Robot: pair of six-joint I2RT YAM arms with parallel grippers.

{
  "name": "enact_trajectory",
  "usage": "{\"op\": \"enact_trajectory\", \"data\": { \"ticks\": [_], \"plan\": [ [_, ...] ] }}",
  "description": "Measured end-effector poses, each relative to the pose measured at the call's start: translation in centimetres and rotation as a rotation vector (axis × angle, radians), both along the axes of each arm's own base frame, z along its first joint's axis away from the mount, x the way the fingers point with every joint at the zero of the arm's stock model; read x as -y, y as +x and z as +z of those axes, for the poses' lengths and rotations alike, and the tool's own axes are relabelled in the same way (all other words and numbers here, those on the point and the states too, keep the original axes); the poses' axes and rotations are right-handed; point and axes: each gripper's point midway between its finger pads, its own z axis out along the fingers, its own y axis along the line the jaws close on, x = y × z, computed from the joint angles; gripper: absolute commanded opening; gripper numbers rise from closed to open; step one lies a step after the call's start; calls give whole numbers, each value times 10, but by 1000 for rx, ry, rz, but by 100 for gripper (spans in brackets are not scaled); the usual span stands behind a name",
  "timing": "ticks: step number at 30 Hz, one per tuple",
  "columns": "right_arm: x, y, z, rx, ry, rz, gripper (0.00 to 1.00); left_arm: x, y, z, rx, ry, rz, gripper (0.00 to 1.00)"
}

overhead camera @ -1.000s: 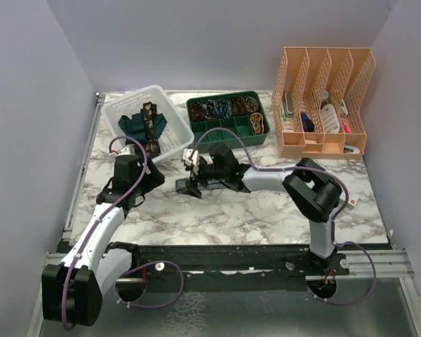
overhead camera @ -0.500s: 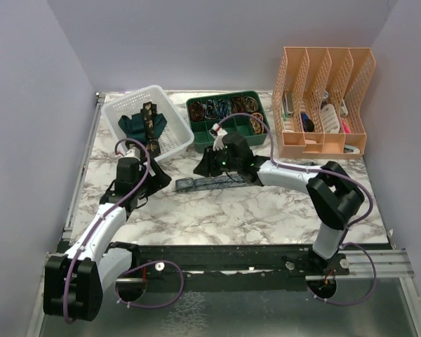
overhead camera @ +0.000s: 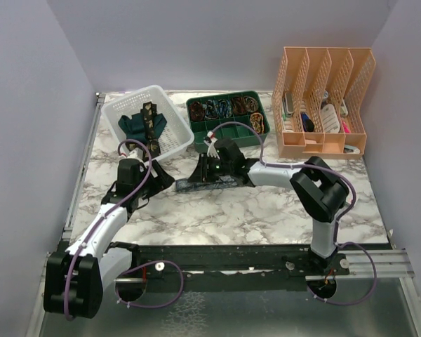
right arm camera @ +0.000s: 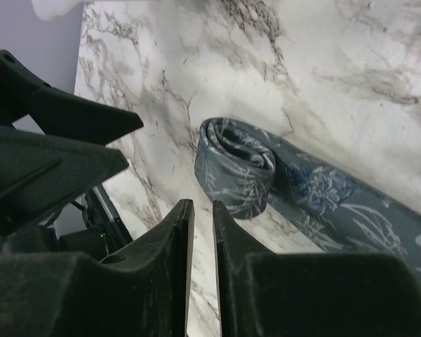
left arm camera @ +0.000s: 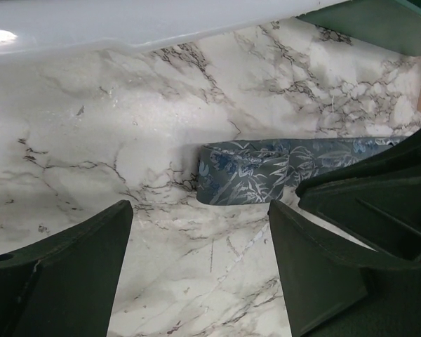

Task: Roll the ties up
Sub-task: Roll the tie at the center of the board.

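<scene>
A blue-grey patterned tie [overhead camera: 205,184] lies flat on the marble table, its left end wound into a small roll [right arm camera: 235,165] [left arm camera: 242,174]. My right gripper [right arm camera: 202,205] [overhead camera: 202,173] hovers just beside the roll, its jaws nearly together with nothing between them. From the left, my left gripper [left arm camera: 200,210] [overhead camera: 160,178] faces the roll with its fingers wide open and empty, a short way off. A plain teal tie [overhead camera: 132,125] and a black-brown tie with gold pattern [overhead camera: 151,118] lie in the white basket [overhead camera: 170,105].
The white basket stands at the back left. A green compartment tray [overhead camera: 224,137] holding rolled items sits behind the right gripper. At the back right stands a peach file organizer [overhead camera: 323,140] with small objects. The two grippers are close together over the tie.
The right gripper has shut near the tie's rolled end, pulling back then settling beside it. The left gripper has edged right toward the roll.
</scene>
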Motion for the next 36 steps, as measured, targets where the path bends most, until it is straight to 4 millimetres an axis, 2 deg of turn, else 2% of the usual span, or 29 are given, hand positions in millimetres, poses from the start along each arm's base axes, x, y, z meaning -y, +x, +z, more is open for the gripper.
{"op": "enact_trajectory", "data": {
  "ticks": [7, 11, 20, 36],
  "plan": [
    [-10, 10, 0, 0, 8, -4, 23, 7, -1, -5, -3, -31, -25, 79],
    [-13, 12, -7, -10, -1, -3, 23, 8, 0, -4, 5, -36, -28, 79],
    [-5, 4, -30, -58, -43, -8, 24, 10, 2, -4, 14, -46, -39, 77],
    [2, 14, -35, -54, -54, -32, 27, 39, 7, -21, 1, -142, -174, 76]
  ]
}}
